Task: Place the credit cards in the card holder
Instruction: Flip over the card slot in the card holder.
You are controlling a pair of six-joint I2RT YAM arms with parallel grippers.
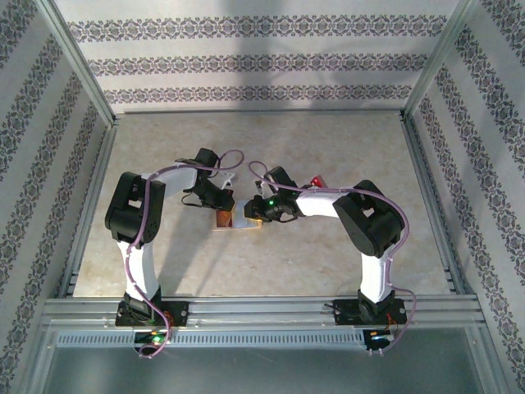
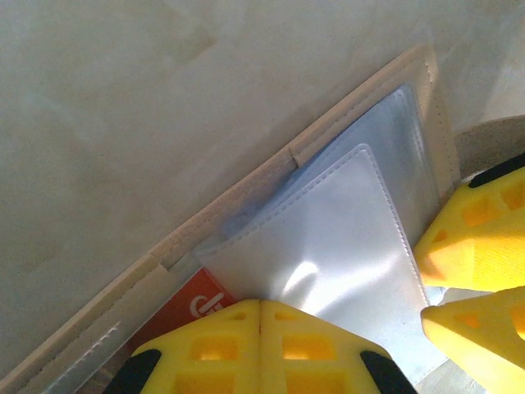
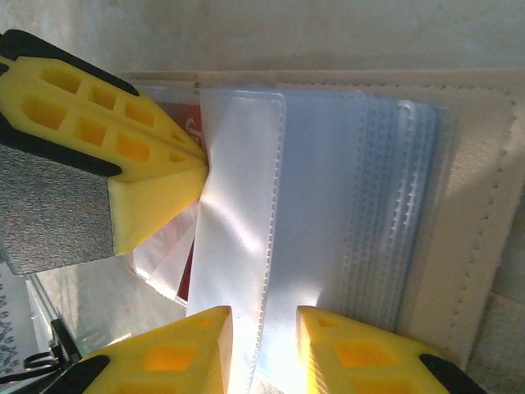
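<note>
Left wrist view: left gripper (image 2: 261, 308), jaws pressed together, pinches a clear sleeve (image 2: 344, 238) of the card holder (image 2: 246, 190). A red credit card (image 2: 184, 305) lies just left of the fingertips, beneath that sleeve. Right gripper (image 3: 264, 328) stands spread, astride the sleeve. Advice: lift the pocket mouth and feed the card squarely. Beyond: pale marbled table (image 1: 271, 254), patterned walls (image 1: 262, 61).
</note>
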